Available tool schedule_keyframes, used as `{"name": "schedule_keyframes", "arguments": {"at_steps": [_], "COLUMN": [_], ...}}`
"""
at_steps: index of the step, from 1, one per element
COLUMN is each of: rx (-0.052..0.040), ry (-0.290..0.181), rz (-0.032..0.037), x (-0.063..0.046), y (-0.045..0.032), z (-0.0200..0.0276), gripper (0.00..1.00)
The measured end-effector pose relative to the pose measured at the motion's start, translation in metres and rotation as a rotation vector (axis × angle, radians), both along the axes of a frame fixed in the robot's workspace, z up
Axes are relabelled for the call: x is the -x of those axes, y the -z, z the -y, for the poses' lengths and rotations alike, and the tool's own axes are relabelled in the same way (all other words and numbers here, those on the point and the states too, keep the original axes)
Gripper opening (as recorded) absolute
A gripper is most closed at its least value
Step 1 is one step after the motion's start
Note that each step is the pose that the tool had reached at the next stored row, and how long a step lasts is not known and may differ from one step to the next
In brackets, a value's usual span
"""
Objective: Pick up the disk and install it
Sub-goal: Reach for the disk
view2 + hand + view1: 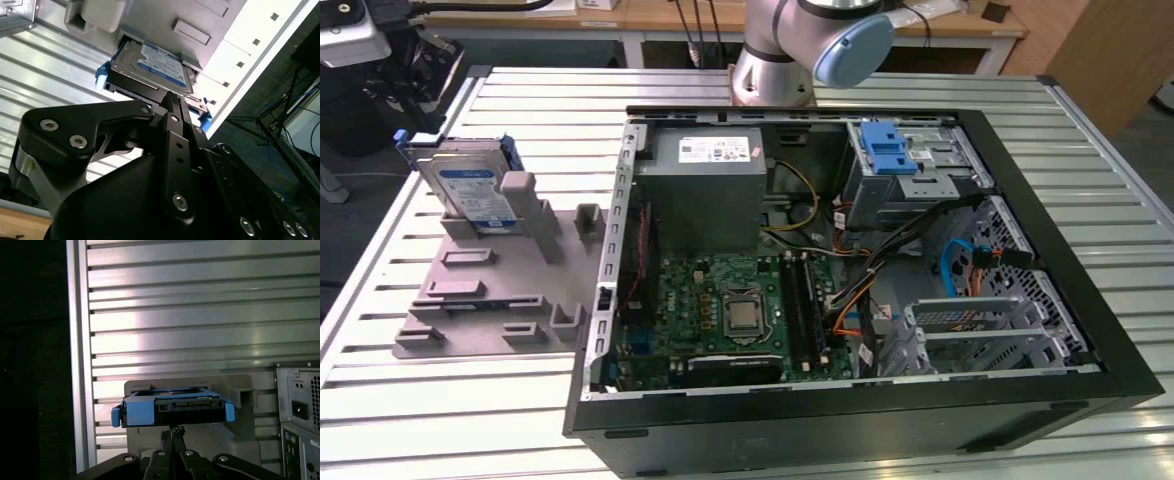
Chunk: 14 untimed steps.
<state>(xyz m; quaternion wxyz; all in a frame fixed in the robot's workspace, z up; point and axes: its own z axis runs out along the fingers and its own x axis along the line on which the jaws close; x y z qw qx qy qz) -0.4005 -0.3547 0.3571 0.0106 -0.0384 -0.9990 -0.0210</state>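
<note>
Over on the exterior view's left, the disk (464, 188) stands on edge in the grey slotted tray (480, 300). It leans back a little, with its white-and-blue label facing the camera and a blue rail (406, 148) down each side. The tray lies flat on the slatted metal table (547, 110), just beside the open computer case (854, 425).

Moving across, the case lies on its side with the panel off. A grey metal box with a white sticker (707, 185) sits at the far end and the green motherboard (720, 300) is nearer. Further to the exterior view's right is a metal drive cage with a blue latch (887, 150). The arm (781, 50) rises from the table behind the case.

In the second wrist view the gripper (172, 98) has its two black fingers (170, 119) pressed together with nothing between them. The tips are right up by the dark connector edge of the disk (160, 65); whether they touch it I can't make out. In the first wrist view the gripper (172, 430) is likewise closed and empty, pointed at the middle of the disk (172, 406), which sits in its tray (230, 381) with the blue rail ends sticking out at both sides
</note>
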Motion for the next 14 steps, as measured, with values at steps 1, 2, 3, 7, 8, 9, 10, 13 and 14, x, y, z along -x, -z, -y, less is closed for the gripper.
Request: {"name": "schedule_keyframes", "arguments": {"at_steps": [1, 2, 3, 7, 8, 9, 10, 13, 14], "rx": [0.0000, -0.0001, -0.0001, -0.0001, -0.0001, -0.0001, -0.0001, -0.0001, -0.0001], "ry": [0.000, 0.000, 0.000, 0.000, 0.000, 0.000, 0.000, 0.000, 0.000], "rz": [0.0000, 0.0001, 0.0000, -0.0002, -0.0002, -0.0003, -0.0004, -0.0004, -0.0005], "x": [0.001, 0.003, 0.004, 0.010, 0.012, 0.013, 0.014, 0.015, 0.015], "y": [0.0003, 0.0006, 0.0008, 0.0020, 0.0023, 0.0025, 0.0027, 0.0031, 0.0031], "z": [-0.0009, -0.0017, -0.0024, -0.0042, -0.0045, -0.0048, -0.0050, -0.0051, -0.0051], "gripper": [0.15, 0.15, 0.15, 0.15, 0.15, 0.15, 0.15, 0.15, 0.15]}}
